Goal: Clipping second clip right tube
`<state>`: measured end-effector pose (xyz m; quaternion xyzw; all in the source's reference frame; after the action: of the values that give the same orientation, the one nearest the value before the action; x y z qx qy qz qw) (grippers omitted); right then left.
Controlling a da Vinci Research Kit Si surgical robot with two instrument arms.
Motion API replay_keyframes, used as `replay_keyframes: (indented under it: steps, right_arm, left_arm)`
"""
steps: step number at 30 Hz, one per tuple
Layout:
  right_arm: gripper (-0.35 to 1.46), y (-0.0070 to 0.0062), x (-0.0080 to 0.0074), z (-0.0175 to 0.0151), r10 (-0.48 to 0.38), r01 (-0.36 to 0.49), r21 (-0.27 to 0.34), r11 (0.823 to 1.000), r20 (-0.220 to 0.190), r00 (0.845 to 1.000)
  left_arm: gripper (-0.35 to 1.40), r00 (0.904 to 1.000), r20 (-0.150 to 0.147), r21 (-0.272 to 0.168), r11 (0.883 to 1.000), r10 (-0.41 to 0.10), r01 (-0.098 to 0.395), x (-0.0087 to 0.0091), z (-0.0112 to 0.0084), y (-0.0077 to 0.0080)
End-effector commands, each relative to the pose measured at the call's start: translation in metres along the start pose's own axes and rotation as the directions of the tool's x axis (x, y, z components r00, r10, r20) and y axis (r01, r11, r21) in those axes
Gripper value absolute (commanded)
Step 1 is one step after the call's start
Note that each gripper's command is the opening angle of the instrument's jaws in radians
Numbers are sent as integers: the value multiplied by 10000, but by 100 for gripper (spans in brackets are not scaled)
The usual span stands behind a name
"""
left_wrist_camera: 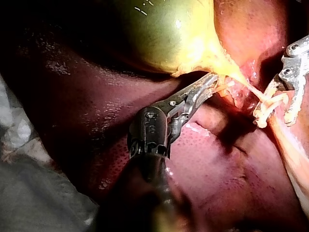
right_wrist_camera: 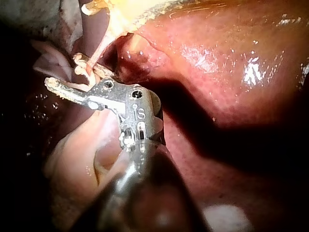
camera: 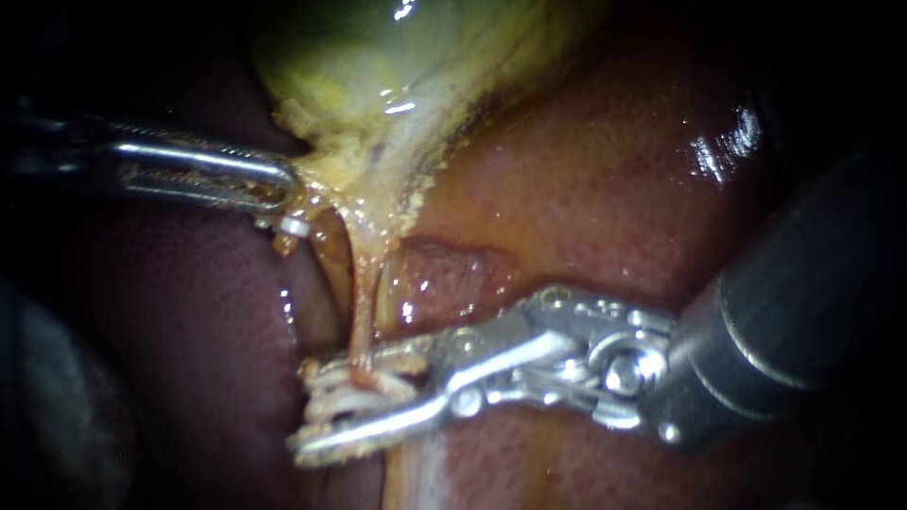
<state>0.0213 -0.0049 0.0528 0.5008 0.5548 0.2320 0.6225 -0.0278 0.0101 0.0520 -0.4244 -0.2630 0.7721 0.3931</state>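
Liver [camera: 586, 189] lies behind the tube [camera: 363, 312]; left instrument [camera: 274, 184] clamps gallbladder [camera: 378, 57] above it; right instrument [camera: 326, 416] straddles it, jaws apart, beside a clip [camera: 387, 382]. Closing here could overlap clips.

Support: pale grey crumpled sheet [left_wrist_camera: 29, 193], seen in all three views, at the left. What lies under it cannot be seen.
On it: one dark red-brown, glossy, finely speckled liver [left_wrist_camera: 82, 111], wet on the surface, its rim overlapping the sheet's edge. In the endoscope view the liver [camera: 614, 179] covers the sheet only in part.
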Motion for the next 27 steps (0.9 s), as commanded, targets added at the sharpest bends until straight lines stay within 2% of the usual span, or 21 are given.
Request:
replay_keyframes:
  steps: [1,5,10,15,23,25,27]
  right_arm:
    - [46,-4,1,2,-15,15,110,9999,38,10000]
    - [45,-7,4,5,-5,3,210,9998,72,10000]
    - [41,0,5,0,-4,4,19,10000,-90,10000]
    - [25,8,8,-8,9,-12,-232,9997,-122,9999]
    - [4,10,10,-13,77,-79,-423,9991,-62,10000]
    - [-6,10,10,-13,252,-257,-471,9986,-107,9996]
    - [-30,8,9,-15,666,-673,-494,9965,-140,9977]
  left_arm:
    - [-35,10000,-4,-1,10000,0,0,0,0,0]
    - [-35,10000,-4,-1,10000,0,0,0,0,0]
    - [-35,10000,-4,-1,10000,0,0,0,0,0]
    - [-35,10000,-5,0,10000,0,0,0,0,0]
    - [-35,10000,-4,-1,10000,0,0,0,0,0]
    - [-35,10000,-4,-1,10000,0,0,0,0,0]
    - [-35,10000,-4,-1,10000,-1,1,0,0,0]
